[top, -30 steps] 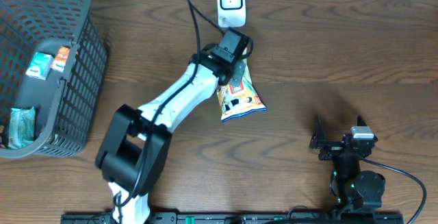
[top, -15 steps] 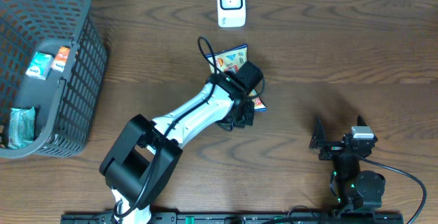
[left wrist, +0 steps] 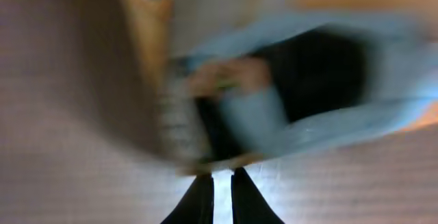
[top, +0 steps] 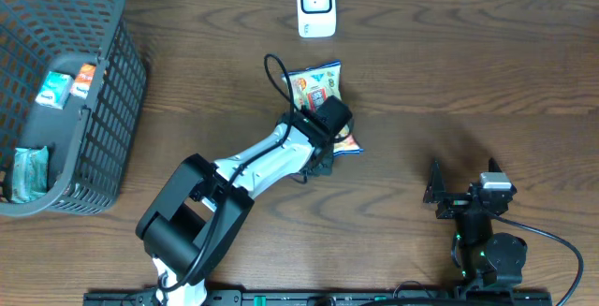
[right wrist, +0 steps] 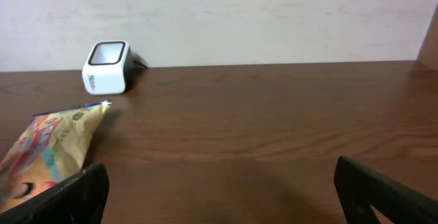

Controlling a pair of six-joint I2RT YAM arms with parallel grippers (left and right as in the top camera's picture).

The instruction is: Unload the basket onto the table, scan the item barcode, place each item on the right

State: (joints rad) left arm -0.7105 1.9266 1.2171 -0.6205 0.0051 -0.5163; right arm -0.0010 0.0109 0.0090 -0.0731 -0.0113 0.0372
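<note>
Showing a yellow-orange face with blue edges and a bright cartoon print, the snack bag [top: 316,83] is over the dark wooden worktop [top: 468,72], near the white scanner [top: 316,5] but apart from it. Its lettering is too small to read. The left fingers [left wrist: 198,203] are pinched together on the bag's near edge. The right fingers [right wrist: 75,193] stand wide apart, well away, holding nothing.

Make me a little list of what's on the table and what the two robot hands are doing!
Scanner: white, at the far edge
Snack bag: lying in front of the scanner, apart from it
Basket: far left, small packets inside
Left gripper: shut on the bag's lower end
Right gripper: open, empty, away from the bag
</note>
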